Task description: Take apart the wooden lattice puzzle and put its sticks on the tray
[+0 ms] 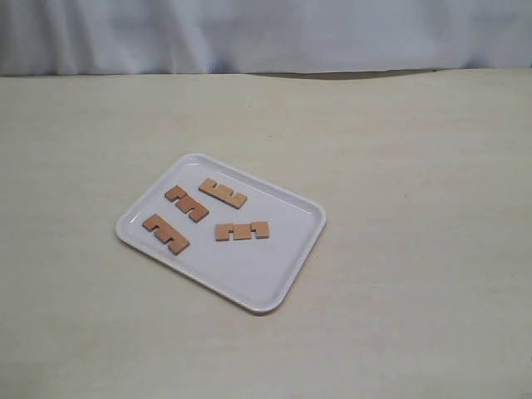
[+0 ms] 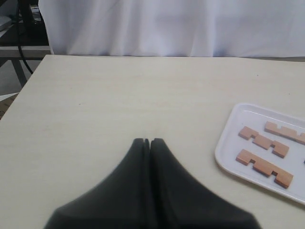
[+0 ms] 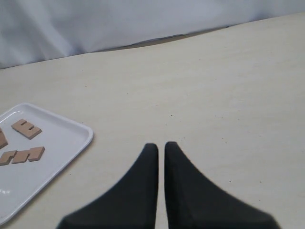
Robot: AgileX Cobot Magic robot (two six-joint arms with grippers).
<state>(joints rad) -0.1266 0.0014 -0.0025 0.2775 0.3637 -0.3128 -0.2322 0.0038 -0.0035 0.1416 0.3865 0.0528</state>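
Tray [image 1: 249,278]: flat, white, rounded corners, low rim. It sits near the middle of the pale wood-grain surface [image 1: 416,166], turned at a slant in the exterior view.

The puzzle lies on the tray as four separate sticks [image 1: 223,193], none interlocked and none touching another. Each is a short, flat, reddish-brown bar with two square notches cut into it.
- far stick [image 1: 223,193] and middle stick [image 1: 186,203]: near each other, slanting the same way.
- near-left stick [image 1: 165,233]: close to the tray's left rim, same slant.
- right stick [image 1: 242,230]: lies more level than the other three (a little paler than the two on the left).

Left fingers [image 2: 138,160]: black, pressed tip to tip, nothing between them, above bare surface with the tray off to one side.

Right fingers [image 3: 147,164]: brought almost together with only a thin slit between the tips, empty, over bare surface.

Both pairs are well apart from the tray. A white cloth [image 1: 249,33] hangs behind the surface.
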